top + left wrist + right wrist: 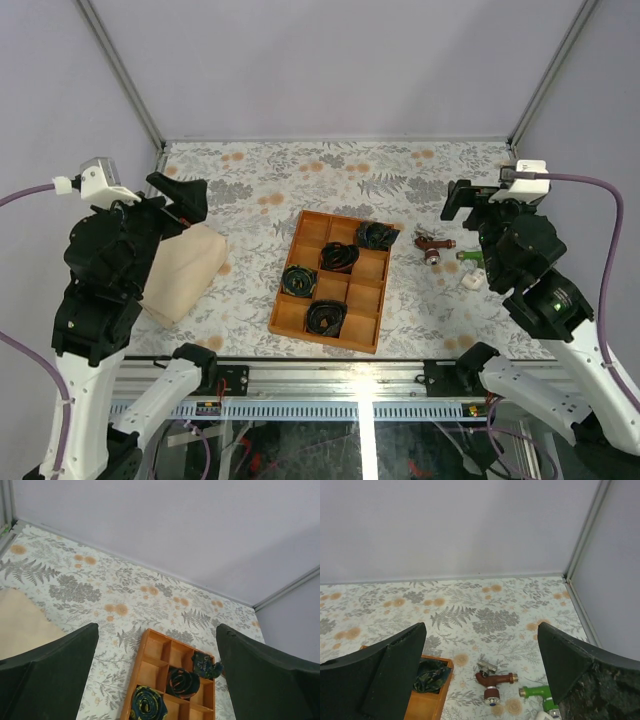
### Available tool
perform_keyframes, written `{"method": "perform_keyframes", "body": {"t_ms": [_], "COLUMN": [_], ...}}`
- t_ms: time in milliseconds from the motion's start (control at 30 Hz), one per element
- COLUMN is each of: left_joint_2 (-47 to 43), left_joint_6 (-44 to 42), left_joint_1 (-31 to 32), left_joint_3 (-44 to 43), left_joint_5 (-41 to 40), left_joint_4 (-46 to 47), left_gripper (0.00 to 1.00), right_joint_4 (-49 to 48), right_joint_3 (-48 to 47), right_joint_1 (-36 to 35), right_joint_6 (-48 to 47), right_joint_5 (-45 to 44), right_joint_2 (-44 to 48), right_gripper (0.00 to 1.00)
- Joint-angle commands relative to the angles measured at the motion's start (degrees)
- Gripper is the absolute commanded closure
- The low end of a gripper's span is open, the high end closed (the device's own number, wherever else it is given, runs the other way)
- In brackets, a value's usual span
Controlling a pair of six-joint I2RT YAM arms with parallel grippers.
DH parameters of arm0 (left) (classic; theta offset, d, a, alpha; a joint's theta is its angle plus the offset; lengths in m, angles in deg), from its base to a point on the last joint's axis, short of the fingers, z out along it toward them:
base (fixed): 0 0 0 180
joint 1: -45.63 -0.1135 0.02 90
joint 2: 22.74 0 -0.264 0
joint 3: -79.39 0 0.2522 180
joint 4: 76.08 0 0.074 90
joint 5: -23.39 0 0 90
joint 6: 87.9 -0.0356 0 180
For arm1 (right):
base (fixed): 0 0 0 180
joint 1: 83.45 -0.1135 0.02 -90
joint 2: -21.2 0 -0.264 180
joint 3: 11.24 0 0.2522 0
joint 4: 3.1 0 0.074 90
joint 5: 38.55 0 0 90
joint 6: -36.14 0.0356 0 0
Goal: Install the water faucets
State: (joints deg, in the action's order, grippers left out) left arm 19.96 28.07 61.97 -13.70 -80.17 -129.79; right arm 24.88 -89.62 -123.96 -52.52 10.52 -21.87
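While the left gripper (182,200) and the right gripper (462,200) hang wide open and empty above the floral table (260,170), the red-brown faucet (435,246) and the green faucet (470,257) lie close together on it, just right of the orange tray (312,232), near the right gripper.

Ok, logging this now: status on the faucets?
Left gripper, right gripper open, empty. Red-brown faucet, green faucet loose on table, right of tray. White piece beside green one.
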Motion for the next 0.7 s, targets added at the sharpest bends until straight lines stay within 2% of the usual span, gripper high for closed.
{"method": "perform_keyframes", "body": {"t_ms": [0, 167, 300, 467, 567, 667], "left_joint_2": [-1.5, -2.5, -1.8, 1.1, 2.6, 4.4], "left_joint_6": [-1.1, -0.8, -0.9, 1.0, 2.4, 4.3], "left_joint_1": [-3.1, -7.4, -10.7, -13.3, -11.0, -4.5], "left_joint_3": [2.8, 7.3, 12.7, 21.2, 27.2, 32.9], "left_joint_5": [1.7, 5.7, 14.0, 26.3, 29.7, 30.0], "left_joint_4": [1.0, 1.4, 3.5, 8.0, 11.4, 14.2], "left_gripper": [0.00, 0.00, 0.00, 0.00, 0.00, 0.00], "right_joint_4": [3.4, 4.2, 4.8, 11.4, 14.5, 14.2], "right_joint_3": [0.6, 6.0, 12.7, 18.7, 23.3, 28.6], "right_joint_1": [9.6, 23.3, 33.7, 43.2, 46.3, 45.5], "right_joint_6": [6.5, 14.5, 21.0, 23.0, 23.8, 26.3], "right_joint_5": [11.1, 27.0, 42.0, 55.8, 63.7, 69.1], "right_joint_2": [1.0, 3.3, 5.1, 6.0, 5.6, 5.0], "right_gripper": [0.01, 0.01, 0.01, 0.00, 0.01, 0.01]}}
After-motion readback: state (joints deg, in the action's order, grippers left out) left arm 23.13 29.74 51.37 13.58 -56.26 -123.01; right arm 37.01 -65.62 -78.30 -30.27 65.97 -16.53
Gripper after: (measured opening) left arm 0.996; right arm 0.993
